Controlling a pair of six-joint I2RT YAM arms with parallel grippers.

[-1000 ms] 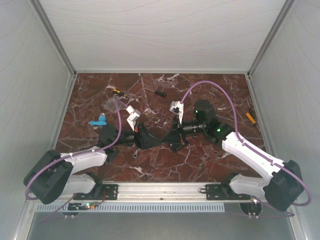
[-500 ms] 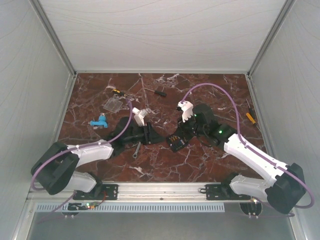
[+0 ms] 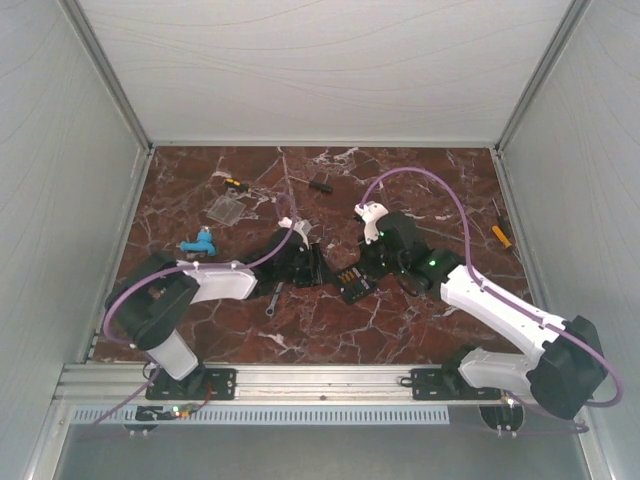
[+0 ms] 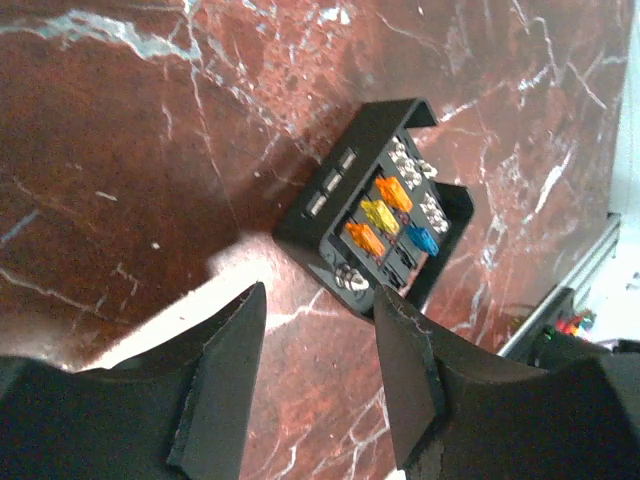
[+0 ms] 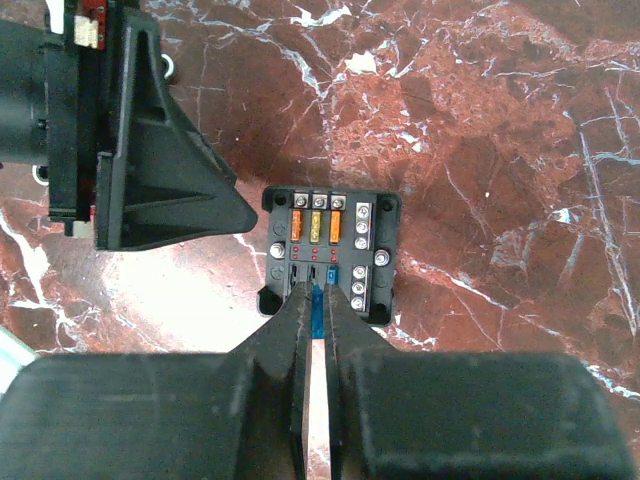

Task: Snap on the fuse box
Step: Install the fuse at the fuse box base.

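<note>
Findings at the desk (image 3: 440,175), red marble, both arms reaching in toward its middle.

- The fuse box (image 3: 352,286) is lying flat on the desk near the centre, between the two arms. Its open face is pointing up, with orange and yellow fuses and one blue fuse showing in the slots.
- The left gripper (image 4: 320,295) is sitting low over the desk just to the left of the box, with its tips pointing at it. Its fingers are spread wide and are holding nothing. I cannot tell whether the nearer fingertip is touching the box wall.
- The right gripper (image 5: 318,295) is hanging over the edge of the box nearest that arm. Its fingers are drawn almost together, leaving only a thin slit through which a second blue fuse is showing. It is gripping that fuse.
- A clear plastic cover (image 3: 227,208) is lying well apart from the box, toward the back left — a small blue item (image 3: 198,243) is resting near it.
- A metal wrench (image 3: 273,300) is lying on the desk beneath the left arm.
</note>
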